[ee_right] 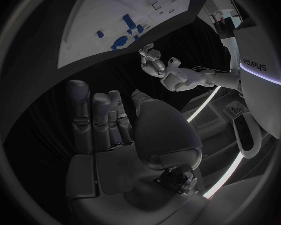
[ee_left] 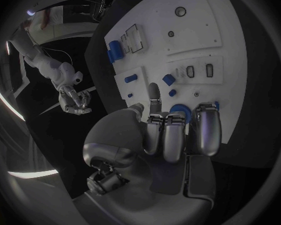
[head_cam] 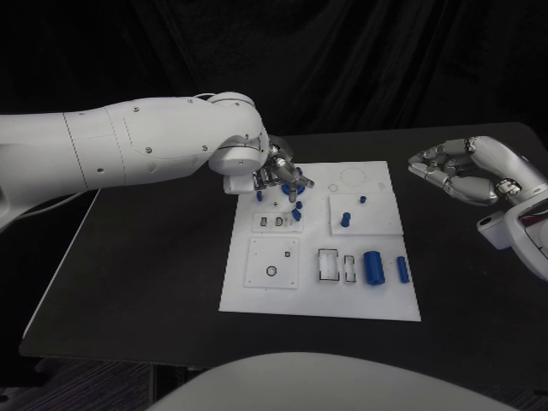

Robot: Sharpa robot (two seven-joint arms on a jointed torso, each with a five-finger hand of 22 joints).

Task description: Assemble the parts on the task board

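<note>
Fingertips (ee_left: 154,92) just above blue part (ee_left: 178,110)

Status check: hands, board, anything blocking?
Left hand over the task board's far left corner, fingers above small blue parts; grip unclear. Right hand off the board, holding nothing. Nothing blocking.
</note>
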